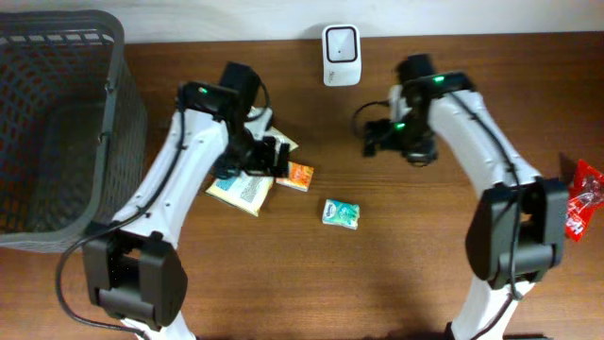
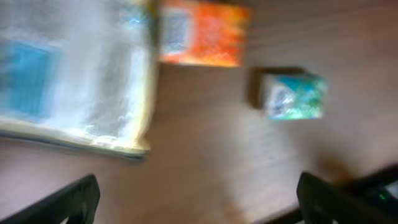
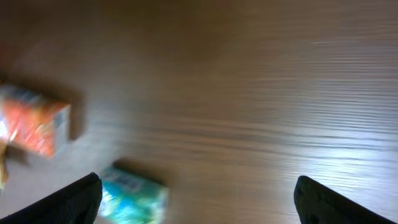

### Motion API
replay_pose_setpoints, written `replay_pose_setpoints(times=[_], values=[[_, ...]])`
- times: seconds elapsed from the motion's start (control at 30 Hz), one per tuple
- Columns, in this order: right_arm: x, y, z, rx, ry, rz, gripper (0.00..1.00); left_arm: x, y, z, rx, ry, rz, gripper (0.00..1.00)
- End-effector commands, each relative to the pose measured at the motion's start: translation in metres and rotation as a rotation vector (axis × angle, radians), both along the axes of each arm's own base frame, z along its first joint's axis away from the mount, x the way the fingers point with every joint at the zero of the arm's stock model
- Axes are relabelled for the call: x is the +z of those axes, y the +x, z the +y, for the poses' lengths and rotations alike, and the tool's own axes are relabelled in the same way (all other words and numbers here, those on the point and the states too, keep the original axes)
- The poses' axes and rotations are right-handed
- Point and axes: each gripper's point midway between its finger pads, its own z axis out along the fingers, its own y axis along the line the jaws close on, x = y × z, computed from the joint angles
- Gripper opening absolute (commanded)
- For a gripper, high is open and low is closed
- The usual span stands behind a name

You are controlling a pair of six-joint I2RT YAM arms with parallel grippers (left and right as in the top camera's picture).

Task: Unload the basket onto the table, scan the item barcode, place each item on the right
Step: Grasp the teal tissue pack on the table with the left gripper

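Observation:
Three small items lie on the brown table: a pale yellow-and-white packet [image 1: 241, 192], an orange packet [image 1: 298, 177] and a teal packet [image 1: 341, 213]. A white barcode scanner [image 1: 340, 52] stands at the table's far edge. My left gripper [image 1: 272, 157] hovers open over the pale packet's right edge, empty; its view, blurred, shows the pale packet [image 2: 68, 74], orange packet [image 2: 202, 34] and teal packet [image 2: 292, 96]. My right gripper [image 1: 374, 139] hangs open and empty over bare wood right of the items, seeing the orange packet [image 3: 34, 127] and teal packet [image 3: 134, 196].
A large dark mesh basket [image 1: 57, 123] fills the left side of the table. A red packet [image 1: 583, 198] lies at the right edge. Bare wood stretches along the front of the table and between the two arms.

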Motion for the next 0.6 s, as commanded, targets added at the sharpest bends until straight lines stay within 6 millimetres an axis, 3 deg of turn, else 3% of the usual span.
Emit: replay_pose_setpoints(times=[0.0, 0.07, 0.2, 0.33, 0.43, 0.57], values=[[0.0, 0.007, -0.054, -0.145, -0.011, 0.002, 0.98, -0.023, -0.029, -0.052, -0.132, -0.229, 0.053, 1.0], [0.0, 0.007, -0.079, -0.218, -0.005, 0.008, 0.98, -0.038, -0.039, -0.074, -0.175, -0.32, 0.057, 0.98], [0.0, 0.003, -0.098, -0.274, 0.022, 0.022, 0.98, -0.062, -0.049, -0.09, -0.104, -0.343, 0.083, 0.87], [0.0, 0.003, -0.103, -0.283, 0.016, 0.02, 0.98, -0.076, -0.054, -0.1, -0.066, -0.353, 0.089, 0.84], [0.0, 0.003, -0.103, -0.283, 0.016, 0.019, 0.98, -0.088, -0.059, -0.104, -0.017, -0.319, 0.094, 0.69], [0.0, 0.004, -0.103, -0.283, 0.016, 0.017, 0.98, -0.104, -0.066, -0.11, 0.057, -0.251, 0.086, 0.69]])
